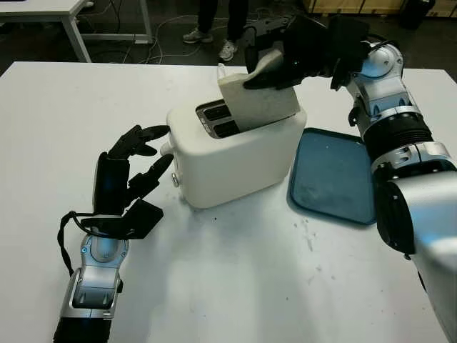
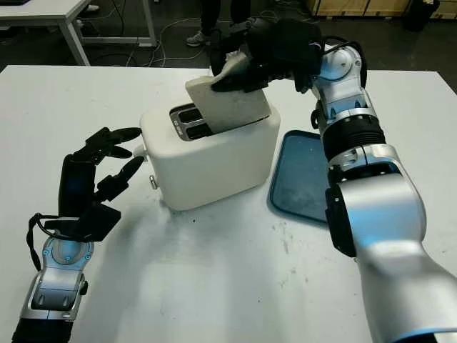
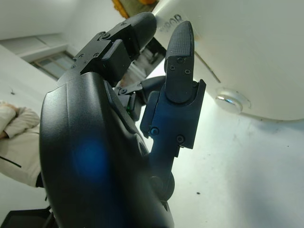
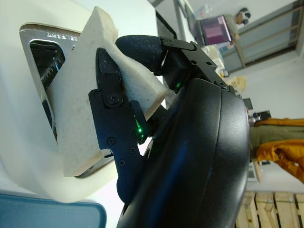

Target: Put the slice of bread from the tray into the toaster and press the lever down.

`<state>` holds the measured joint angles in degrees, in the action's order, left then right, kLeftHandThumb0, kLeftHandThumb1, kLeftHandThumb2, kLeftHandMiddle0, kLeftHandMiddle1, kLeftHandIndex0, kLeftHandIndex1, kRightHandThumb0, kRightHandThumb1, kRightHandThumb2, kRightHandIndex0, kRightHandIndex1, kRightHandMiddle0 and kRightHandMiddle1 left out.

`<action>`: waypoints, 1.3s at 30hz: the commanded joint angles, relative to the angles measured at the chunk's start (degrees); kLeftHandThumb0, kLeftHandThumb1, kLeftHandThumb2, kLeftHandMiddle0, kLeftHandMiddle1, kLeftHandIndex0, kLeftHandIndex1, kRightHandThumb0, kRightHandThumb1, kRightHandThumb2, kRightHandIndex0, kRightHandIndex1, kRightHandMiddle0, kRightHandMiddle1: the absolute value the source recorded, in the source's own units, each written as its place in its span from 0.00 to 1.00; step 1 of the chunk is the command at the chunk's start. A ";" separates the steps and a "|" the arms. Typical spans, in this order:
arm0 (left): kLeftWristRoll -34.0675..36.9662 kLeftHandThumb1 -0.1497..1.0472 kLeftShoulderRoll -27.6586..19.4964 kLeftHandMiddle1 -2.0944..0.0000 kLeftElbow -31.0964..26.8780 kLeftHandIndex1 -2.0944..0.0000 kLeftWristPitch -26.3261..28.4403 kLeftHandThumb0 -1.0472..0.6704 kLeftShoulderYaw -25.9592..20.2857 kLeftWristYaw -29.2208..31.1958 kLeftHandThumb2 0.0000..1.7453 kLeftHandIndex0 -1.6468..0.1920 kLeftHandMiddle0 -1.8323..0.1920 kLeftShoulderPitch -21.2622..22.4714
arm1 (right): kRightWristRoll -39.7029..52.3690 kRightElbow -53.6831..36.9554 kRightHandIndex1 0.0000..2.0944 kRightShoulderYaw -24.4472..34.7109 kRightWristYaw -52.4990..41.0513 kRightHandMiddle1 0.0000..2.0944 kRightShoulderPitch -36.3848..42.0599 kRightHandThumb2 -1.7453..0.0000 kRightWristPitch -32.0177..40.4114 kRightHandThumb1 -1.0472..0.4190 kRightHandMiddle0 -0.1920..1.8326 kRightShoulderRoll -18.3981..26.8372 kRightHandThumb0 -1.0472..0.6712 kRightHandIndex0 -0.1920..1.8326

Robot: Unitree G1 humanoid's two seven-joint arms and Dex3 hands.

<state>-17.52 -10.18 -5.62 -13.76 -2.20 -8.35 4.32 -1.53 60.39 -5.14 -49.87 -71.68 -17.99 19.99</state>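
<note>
White table [image 1: 235, 286] first, wide and bare-topped, with the cream toaster [image 1: 235, 153] sitting mid-way across it. Just beside that, on the right arm's side, lies the blue tray [image 1: 335, 179], nothing in it now. The right hand [image 1: 285, 53] is clamped on the slice of bread [image 1: 253, 100], holding it tilted over the toaster's top, lower edge at the nearer slot [image 1: 227, 128]; whether it has entered, I can't say. To my eye the slice's long edge needs lining up with the slot before it drops. The left hand [image 1: 132, 171] is open, just beside the toaster's lever [image 1: 167, 148] end, the nearer one for pressing.
</note>
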 commanded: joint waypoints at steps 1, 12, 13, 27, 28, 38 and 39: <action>-0.19 0.89 0.23 0.37 -0.48 0.76 0.32 0.29 0.04 -0.22 0.17 0.56 0.72 -0.19 | -0.78 -0.81 0.83 -0.31 0.30 0.83 0.36 0.86 -1.25 0.09 0.55 -0.45 0.31 0.63; -0.10 0.89 0.41 0.38 -0.17 0.76 0.14 0.29 0.15 -0.27 0.16 0.56 0.72 -0.16 | -0.06 -0.72 0.83 0.26 0.49 0.83 0.52 0.85 -0.85 0.09 0.57 -2.59 0.33 0.65; -0.21 0.89 0.47 0.38 -0.28 0.77 0.29 0.29 0.16 -0.33 0.16 0.56 0.72 -0.21 | -0.08 -0.72 0.83 0.30 0.79 0.83 0.67 0.85 -1.03 0.09 0.58 -2.98 0.33 0.66; -0.12 0.89 0.62 0.38 -0.66 0.77 0.56 0.30 0.17 -0.20 0.16 0.56 0.72 -0.51 | -2.74 3.53 0.83 -2.26 0.43 0.83 4.91 0.89 -5.78 0.09 0.58 -5.61 0.30 0.66; -0.07 0.89 0.65 0.38 -0.61 0.77 0.54 0.30 0.17 -0.19 0.16 0.56 0.72 -0.48 | -2.86 3.85 0.83 -2.39 0.13 0.83 4.97 0.88 -6.16 0.09 0.58 -5.53 0.29 0.66; 0.37 0.89 0.57 0.37 -0.29 0.77 0.38 0.30 0.00 -0.04 0.16 0.55 0.72 -0.45 | -5.53 3.08 0.68 -4.54 1.50 0.58 4.48 0.89 -5.23 0.09 0.44 -2.53 0.17 0.46; 0.16 0.89 0.53 0.37 -0.26 0.77 0.42 0.30 0.01 -0.14 0.16 0.55 0.72 -0.43 | -5.97 2.51 0.64 -4.84 1.90 0.52 4.52 0.89 -6.00 0.09 0.43 -1.89 0.15 0.43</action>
<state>-17.37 -9.68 -5.63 -13.37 -2.17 -8.42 4.31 -5.34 62.45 -8.83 -47.81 -69.05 -24.17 16.72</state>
